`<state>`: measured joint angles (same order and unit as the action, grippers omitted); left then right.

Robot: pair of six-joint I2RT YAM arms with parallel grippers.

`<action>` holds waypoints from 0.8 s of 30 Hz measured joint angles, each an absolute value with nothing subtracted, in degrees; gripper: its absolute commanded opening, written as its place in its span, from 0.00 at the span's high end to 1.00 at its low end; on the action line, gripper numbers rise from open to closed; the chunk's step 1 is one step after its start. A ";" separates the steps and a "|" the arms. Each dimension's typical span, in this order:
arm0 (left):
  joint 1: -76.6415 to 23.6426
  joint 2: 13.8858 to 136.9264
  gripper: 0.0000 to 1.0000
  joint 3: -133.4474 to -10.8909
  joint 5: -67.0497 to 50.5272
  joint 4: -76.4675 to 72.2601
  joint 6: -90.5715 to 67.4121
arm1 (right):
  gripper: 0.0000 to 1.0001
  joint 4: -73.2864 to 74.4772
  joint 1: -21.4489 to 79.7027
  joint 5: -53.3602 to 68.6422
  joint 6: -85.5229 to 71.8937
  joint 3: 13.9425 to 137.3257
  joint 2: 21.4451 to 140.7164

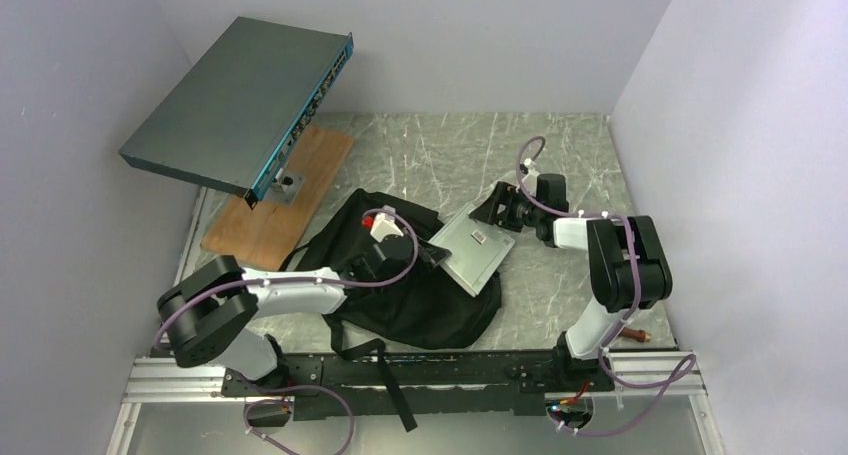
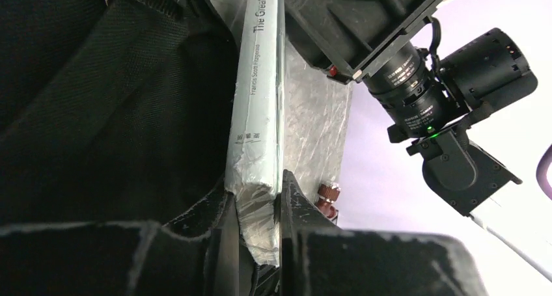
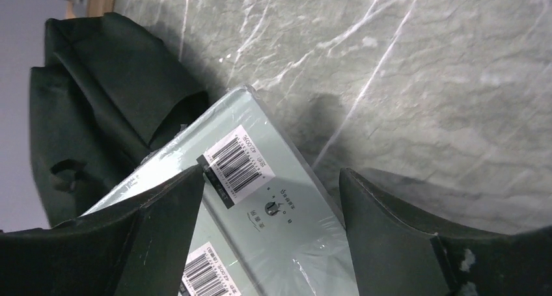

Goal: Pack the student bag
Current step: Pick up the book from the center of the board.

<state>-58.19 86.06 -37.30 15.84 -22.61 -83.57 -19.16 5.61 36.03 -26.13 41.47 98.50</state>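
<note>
The student bag [image 1: 400,295] is a black fabric backpack lying flat in the middle of the table; it also shows in the left wrist view [image 2: 97,114] and the right wrist view [image 3: 91,101]. A pale grey-green book [image 1: 472,247] in clear wrap lies tilted over the bag's right edge. My left gripper [image 1: 432,255] is shut on the book's left corner [image 2: 257,146]. My right gripper [image 1: 492,212] is open, its fingers [image 3: 163,224] straddling the book's far corner [image 3: 280,224] with barcode labels, without touching it.
A flat grey metal device [image 1: 240,100] stands tilted on a mount over a wooden board [image 1: 285,205] at the back left. Walls close in the left, back and right. An aluminium rail [image 1: 450,370] runs along the near edge. A small brown-handled object [image 1: 635,332] lies by the right arm's base.
</note>
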 measured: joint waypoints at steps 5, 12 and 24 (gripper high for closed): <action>-57.39 80.38 1.00 -34.02 14.52 -22.72 -78.17 | 0.20 -16.62 6.92 36.03 -27.05 39.03 94.17; -51.09 69.43 1.00 -31.70 2.96 -19.66 -64.95 | 0.01 -1.58 8.82 35.03 -25.80 38.50 80.34; -29.04 48.86 1.00 -35.73 -31.90 -4.25 -45.43 | 0.00 6.66 14.66 52.38 -24.51 42.46 69.30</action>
